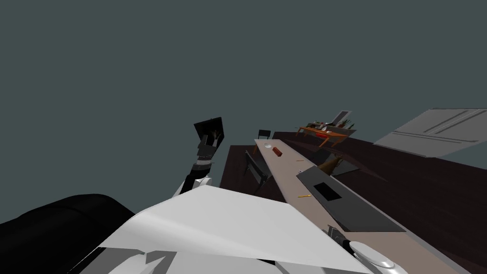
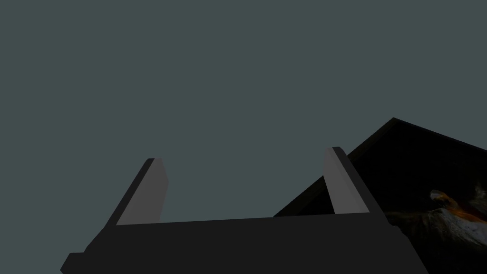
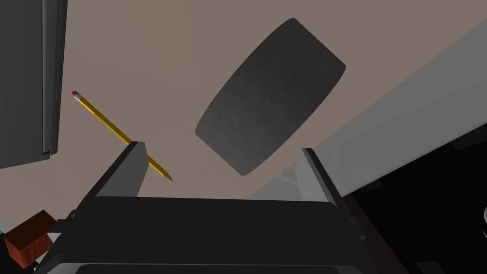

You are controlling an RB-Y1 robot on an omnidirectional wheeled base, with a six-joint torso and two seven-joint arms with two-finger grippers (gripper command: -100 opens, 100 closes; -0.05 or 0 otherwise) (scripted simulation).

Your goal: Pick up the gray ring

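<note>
Ring: a dark grey, band-shaped thing (image 3: 271, 95) with rounded ends, lying on the tan counter (image 3: 157, 57). I take it for the task's ring; its hole cannot be seen from this angle.
Ring position: just beside the pencil (image 3: 109, 124), not touching it, on the side away from the panel.
Right gripper: the right gripper (image 3: 221, 146) hangs above the counter over the pencil's sharpened end. One finger crosses in front of the pencil. The ring's near end sits between the two fingers.
Right jaws: spread wide and holding nothing. The gap looks broader than the ring's short side, which suits straddling it.
Alignment: the ring lies slantwise to the line between the fingers. The wrist probably needs a turn so the fingers close across the short side.
Panel: a grey slab (image 3: 24, 81) lies flat on the far side of the pencil from the ring, out of the approach path.
Risk: the pencil lies close to one finger, so a descent here could nudge it.
Left gripper: the left gripper (image 2: 246, 154) is raised high, well apart from the pencil, apparently parked out of the way.
Left jaws: spread and empty.
Stage: approach only, ring not yet gripped.
</note>
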